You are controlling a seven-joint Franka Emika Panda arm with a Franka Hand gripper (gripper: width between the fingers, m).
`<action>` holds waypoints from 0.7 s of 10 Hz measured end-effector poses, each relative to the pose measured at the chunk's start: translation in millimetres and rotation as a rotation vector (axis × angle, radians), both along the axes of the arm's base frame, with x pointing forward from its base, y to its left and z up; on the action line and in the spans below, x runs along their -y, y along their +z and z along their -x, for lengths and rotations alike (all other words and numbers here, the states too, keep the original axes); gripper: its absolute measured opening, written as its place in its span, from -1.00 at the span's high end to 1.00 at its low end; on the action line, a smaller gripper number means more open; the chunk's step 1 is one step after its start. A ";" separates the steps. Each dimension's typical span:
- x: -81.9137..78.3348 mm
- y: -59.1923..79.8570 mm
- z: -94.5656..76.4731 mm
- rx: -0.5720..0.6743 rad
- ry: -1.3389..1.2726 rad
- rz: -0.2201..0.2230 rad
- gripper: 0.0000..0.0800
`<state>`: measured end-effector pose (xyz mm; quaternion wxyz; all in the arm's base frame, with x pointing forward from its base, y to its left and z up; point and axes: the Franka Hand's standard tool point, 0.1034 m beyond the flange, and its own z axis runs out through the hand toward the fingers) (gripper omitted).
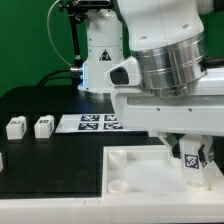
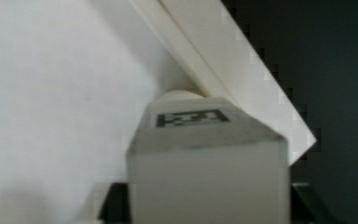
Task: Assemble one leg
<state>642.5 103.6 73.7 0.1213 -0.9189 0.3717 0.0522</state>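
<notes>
My gripper [image 1: 189, 158] is shut on a white leg [image 1: 190, 160] with a black-and-white tag, holding it over the near right corner of the large white tray-like part [image 1: 130, 170]. In the wrist view the leg [image 2: 202, 165] fills the space between the two dark fingers [image 2: 119, 200], its tagged end against the tray's raised rim [image 2: 229, 60] near a corner. Two more legs [image 1: 15, 127] [image 1: 43, 126] stand on the black table at the exterior view's left. The socket under the held leg is hidden.
The marker board [image 1: 95, 123] lies on the black table behind the tray. The arm's white base [image 1: 100, 55] stands at the back. A round socket [image 1: 118, 156] shows at the tray's far left corner. Part of another white piece shows at the left edge [image 1: 2, 160].
</notes>
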 end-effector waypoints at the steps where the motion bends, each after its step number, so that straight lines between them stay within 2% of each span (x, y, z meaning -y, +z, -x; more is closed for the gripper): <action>1: 1.8 -1.5 0.3 -0.039 -0.185 -0.013 0.26; 6: 1.7 -2.8 1.9 -0.154 -0.649 -0.016 0.26; 7: -0.2 -3.4 3.2 -0.168 -0.822 -0.019 0.26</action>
